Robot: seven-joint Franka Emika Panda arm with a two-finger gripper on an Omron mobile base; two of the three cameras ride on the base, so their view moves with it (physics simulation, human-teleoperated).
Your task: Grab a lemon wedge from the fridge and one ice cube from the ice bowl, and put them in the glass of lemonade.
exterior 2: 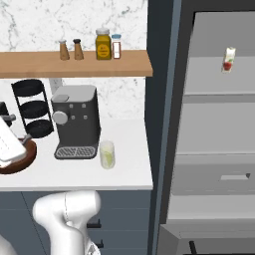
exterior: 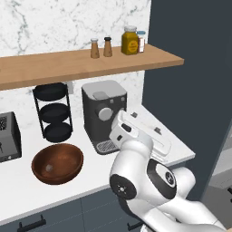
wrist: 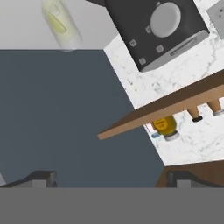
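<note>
Two steps seemed open in the left base view: the ice bowl [exterior: 57,163] sat on the counter [exterior: 18,186] left of the coffee machine [exterior: 104,115], a pale speck inside it (likely the ice cube [exterior: 49,168]).

From the right base view, the glass of lemonade [exterior 2: 107,154] stood right of the machine, a yellow-green wedge seemingly already in it, and the fridge [exterior 2: 219,129] stood open.

From the hand view, the claw [wrist: 111,178] stood wide open and empty. By my judgement the ice step was in hand; next it needed swinging left over the bowl.
</note>
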